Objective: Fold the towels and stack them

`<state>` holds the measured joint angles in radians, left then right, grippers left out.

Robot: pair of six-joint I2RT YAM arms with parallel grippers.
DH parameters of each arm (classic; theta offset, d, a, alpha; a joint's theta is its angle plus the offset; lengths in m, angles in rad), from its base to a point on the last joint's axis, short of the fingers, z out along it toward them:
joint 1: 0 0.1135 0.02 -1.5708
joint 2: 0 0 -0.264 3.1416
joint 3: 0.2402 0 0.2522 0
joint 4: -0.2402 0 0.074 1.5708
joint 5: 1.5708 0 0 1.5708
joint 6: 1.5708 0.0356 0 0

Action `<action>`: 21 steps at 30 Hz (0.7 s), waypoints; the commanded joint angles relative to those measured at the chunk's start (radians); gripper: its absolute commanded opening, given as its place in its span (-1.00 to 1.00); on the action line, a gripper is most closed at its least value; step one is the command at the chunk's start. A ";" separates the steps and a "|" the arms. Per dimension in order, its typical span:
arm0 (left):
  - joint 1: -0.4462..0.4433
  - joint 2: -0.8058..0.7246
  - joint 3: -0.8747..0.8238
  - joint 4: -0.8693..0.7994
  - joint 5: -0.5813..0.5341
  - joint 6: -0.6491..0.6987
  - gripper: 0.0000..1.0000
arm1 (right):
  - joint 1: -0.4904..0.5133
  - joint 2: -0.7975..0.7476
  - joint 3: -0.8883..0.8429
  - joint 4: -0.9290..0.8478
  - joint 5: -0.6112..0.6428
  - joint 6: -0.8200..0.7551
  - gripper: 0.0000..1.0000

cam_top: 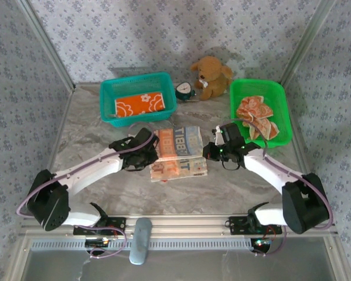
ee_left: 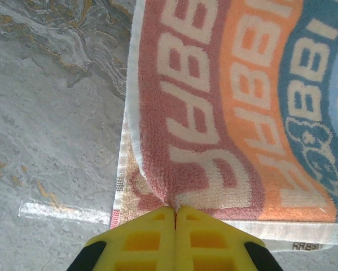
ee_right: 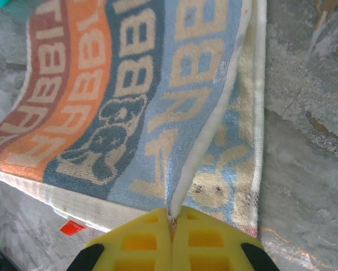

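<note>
Our left claw (cam_top: 152, 153) and right claw (cam_top: 213, 151) sit at nine and three o'clock of the lettered towel (cam_top: 178, 153) mid-table. An orange towel (cam_top: 140, 103) lies in the teal basket (cam_top: 108, 88) at eleven, a crumpled towel (cam_top: 256, 114) in the green basket (cam_top: 282, 108) at one. From the left wrist we see the left claw (ee_left: 175, 212) pinching the lettered towel (ee_left: 231, 113) at its folded edge. From the right wrist, the right claw (ee_right: 172, 213) clamps a lifted edge of the lettered towel (ee_right: 118, 101).

**Marbled counter, five things on it**

The grey marbled counter (cam_top: 87, 134) carries a teal basket (cam_top: 134, 78) at back left and a green basket (cam_top: 257, 82) at back right. Between them sits a plush toy (cam_top: 211, 76), with a small teal object (cam_top: 185, 90) just beside it. A striped, lettered towel (cam_top: 178, 153) lies at the middle.
</note>
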<state>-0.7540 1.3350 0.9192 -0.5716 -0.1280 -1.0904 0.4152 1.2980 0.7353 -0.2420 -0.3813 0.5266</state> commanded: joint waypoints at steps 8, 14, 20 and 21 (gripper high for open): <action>-0.048 -0.059 0.008 -0.064 -0.039 -0.062 -1.00 | 0.031 -0.100 -0.055 -0.079 0.028 0.007 -1.00; -0.084 -0.030 -0.088 0.001 -0.003 -0.119 -1.00 | 0.054 -0.062 -0.129 -0.029 0.025 0.019 -1.00; -0.115 0.061 -0.135 0.061 0.031 -0.144 -1.00 | 0.083 0.029 -0.180 0.039 0.052 0.017 -1.00; -0.116 0.077 -0.140 0.067 0.036 -0.146 -1.00 | 0.086 0.045 -0.184 0.047 0.053 0.014 -1.00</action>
<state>-0.8604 1.3781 0.7883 -0.5270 -0.1074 -1.1965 0.4931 1.3098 0.5713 -0.2249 -0.3599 0.5346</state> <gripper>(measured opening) 0.048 0.062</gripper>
